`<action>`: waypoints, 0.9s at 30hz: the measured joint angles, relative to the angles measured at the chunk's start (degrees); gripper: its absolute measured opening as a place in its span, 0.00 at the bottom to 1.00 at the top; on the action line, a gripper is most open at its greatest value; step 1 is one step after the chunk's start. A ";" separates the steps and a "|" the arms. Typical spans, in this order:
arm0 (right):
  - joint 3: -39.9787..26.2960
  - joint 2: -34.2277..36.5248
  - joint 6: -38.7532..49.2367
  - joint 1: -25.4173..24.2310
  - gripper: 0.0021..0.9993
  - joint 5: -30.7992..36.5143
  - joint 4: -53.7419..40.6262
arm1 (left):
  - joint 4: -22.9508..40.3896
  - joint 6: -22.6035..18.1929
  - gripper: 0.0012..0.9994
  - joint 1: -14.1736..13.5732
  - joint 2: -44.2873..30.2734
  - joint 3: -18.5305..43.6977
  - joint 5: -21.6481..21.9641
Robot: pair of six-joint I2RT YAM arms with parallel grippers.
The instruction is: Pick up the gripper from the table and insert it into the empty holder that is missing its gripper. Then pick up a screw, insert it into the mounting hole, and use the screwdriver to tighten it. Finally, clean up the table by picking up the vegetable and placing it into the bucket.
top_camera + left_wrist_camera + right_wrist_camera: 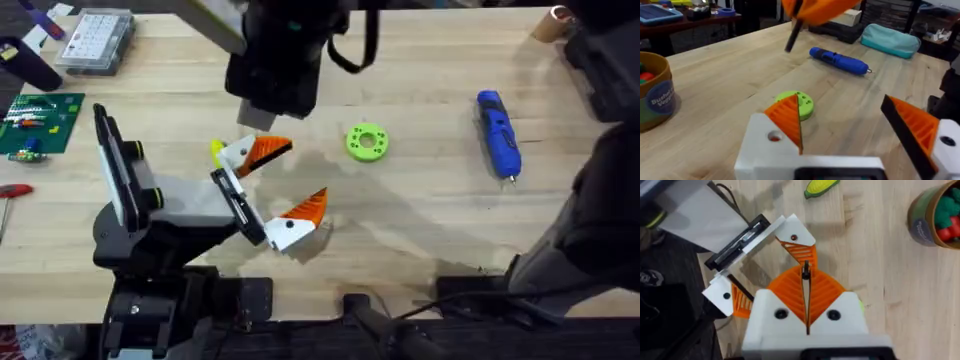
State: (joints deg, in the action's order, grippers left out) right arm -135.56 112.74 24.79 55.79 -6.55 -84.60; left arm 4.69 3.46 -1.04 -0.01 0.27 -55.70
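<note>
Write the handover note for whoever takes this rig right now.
Left claw: open, empty, well above the table.
Right claw: shut on a thin dark pin, raised.
Vegetable: on the table, not in the bucket, which holds other toys.
Screwdriver: lying on the table, in no claw.
Left to do: inserting the screw, tightening, then vegetable into bucket. Mounting progress: cannot tell.

Both end effectors have white fingers with orange ribbed pads point(787, 117) and dark screw holes; the left end effector point(275, 190) joins a black-and-white arm.
</note>
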 joint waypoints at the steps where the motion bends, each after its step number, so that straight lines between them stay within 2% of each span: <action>1: -0.01 0.43 0.29 0.02 0.00 0.01 -0.06 | -0.01 -0.01 0.99 0.00 0.00 0.00 -0.01; 9: -0.03 3.00 1.45 0.91 0.00 0.01 -0.10 | 0.00 -0.02 0.99 0.00 0.00 0.00 -0.01; 27: -0.03 3.03 3.61 2.32 0.00 0.01 -0.06 | 0.00 -0.02 0.99 0.00 0.00 0.00 -0.01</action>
State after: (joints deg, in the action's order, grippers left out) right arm -135.59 115.77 28.40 58.11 -6.54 -84.66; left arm 4.69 3.44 -1.04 -0.01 0.27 -55.71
